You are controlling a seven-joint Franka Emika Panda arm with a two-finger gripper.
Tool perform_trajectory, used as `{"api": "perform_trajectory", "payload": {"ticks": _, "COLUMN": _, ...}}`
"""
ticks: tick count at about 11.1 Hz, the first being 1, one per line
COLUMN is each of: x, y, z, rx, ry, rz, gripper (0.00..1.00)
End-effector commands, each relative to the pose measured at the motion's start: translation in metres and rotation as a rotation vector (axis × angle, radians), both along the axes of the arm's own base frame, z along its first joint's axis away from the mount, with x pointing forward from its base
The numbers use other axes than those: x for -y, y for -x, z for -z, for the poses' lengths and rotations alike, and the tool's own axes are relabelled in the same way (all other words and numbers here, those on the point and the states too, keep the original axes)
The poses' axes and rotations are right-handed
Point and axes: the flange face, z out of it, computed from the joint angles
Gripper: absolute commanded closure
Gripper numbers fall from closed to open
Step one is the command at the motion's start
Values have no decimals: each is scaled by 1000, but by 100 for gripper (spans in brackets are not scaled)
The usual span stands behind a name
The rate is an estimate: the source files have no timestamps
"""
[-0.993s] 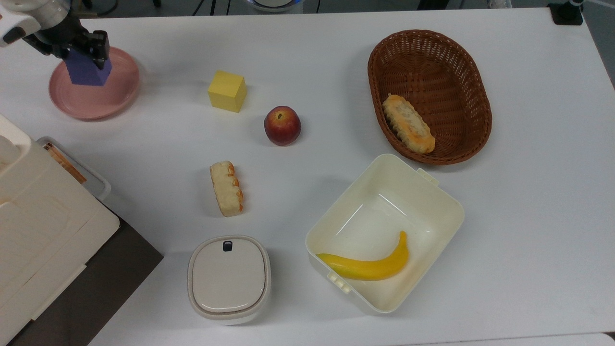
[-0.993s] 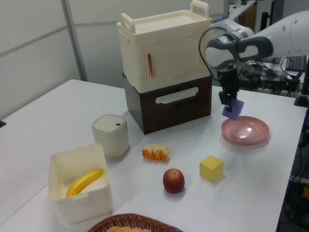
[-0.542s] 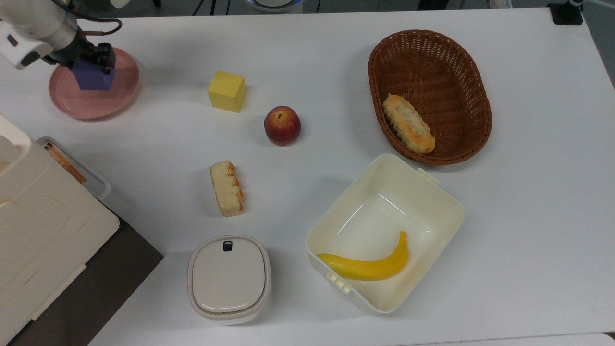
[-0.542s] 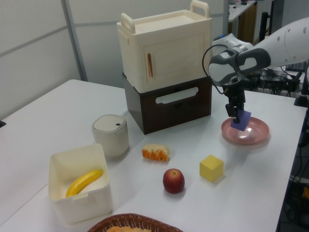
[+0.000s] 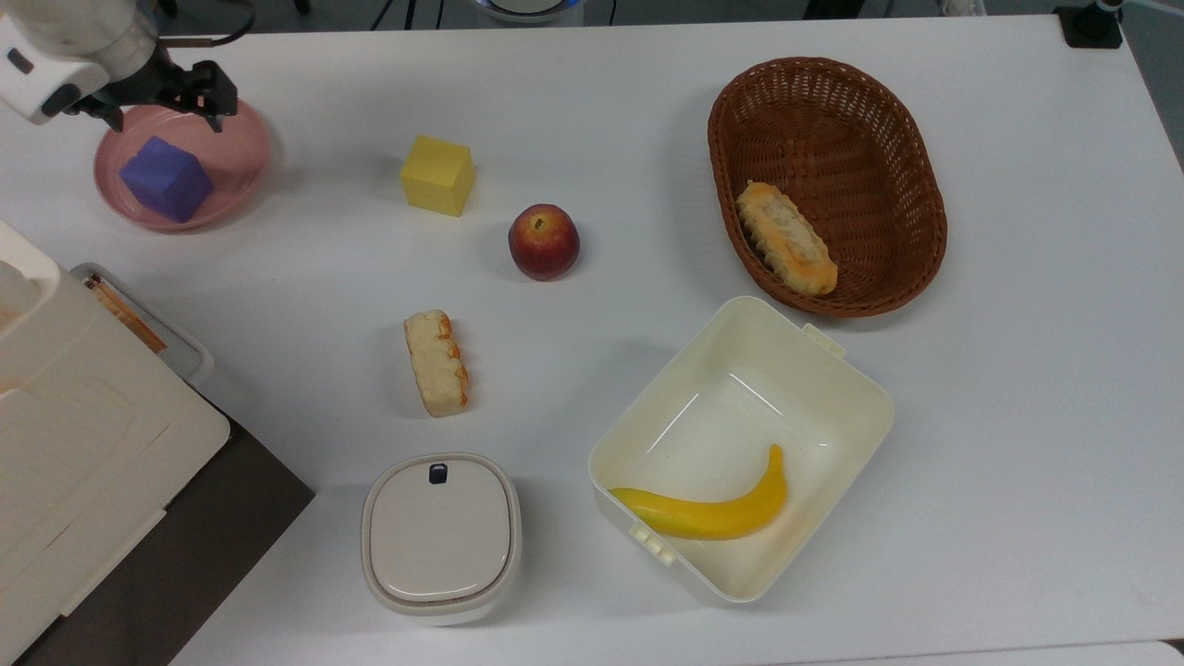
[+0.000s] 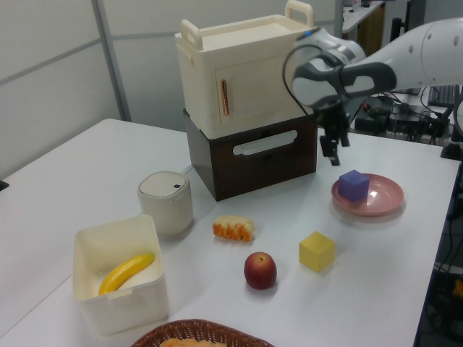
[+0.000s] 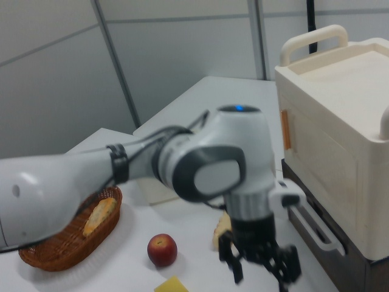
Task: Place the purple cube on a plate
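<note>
So the gripper (image 5: 165,100) has let go: a second ago it was pinching the purple cube (image 5: 166,178) above the plate (image 5: 242,148), and now its jaws are spread and empty, lifted off toward 12 o'clock of the plate in the top view. The cube sits on the plate by itself, around 8 o'clock from center, so I'd call this basically done, and the arm just needs to back away.
</note>
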Motion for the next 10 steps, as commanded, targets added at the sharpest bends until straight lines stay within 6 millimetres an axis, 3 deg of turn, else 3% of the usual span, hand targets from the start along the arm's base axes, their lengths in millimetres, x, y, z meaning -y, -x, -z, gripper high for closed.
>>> {"api": "perform_trajectory", "payload": {"ticks": 1, "x": -69, "y": -21, "z": -43, "rx": 58, "ry": -6, "rz": 10, "gripper": 0}}
{"api": "perform_trajectory", "payload": {"ticks": 3, "x": -132, "y": -28, "z": -64, "rx": 60, "ry": -8, "rz": -3, "gripper": 0}}
{"api": "perform_trajectory", "payload": {"ticks": 6, "x": -206, "y": -36, "z": -101, "rx": 100, "ry": -63, "rz": -87, "gripper": 0}}
{"api": "perform_trajectory", "payload": {"ticks": 7, "x": -218, "y": -38, "z": -104, "rx": 116, "ry": -72, "rz": -77, "gripper": 0}}
{"api": "perform_trajectory", "payload": {"ticks": 10, "x": -230, "y": -46, "z": -96, "rx": 155, "ry": -128, "rz": 0, "gripper": 0}}
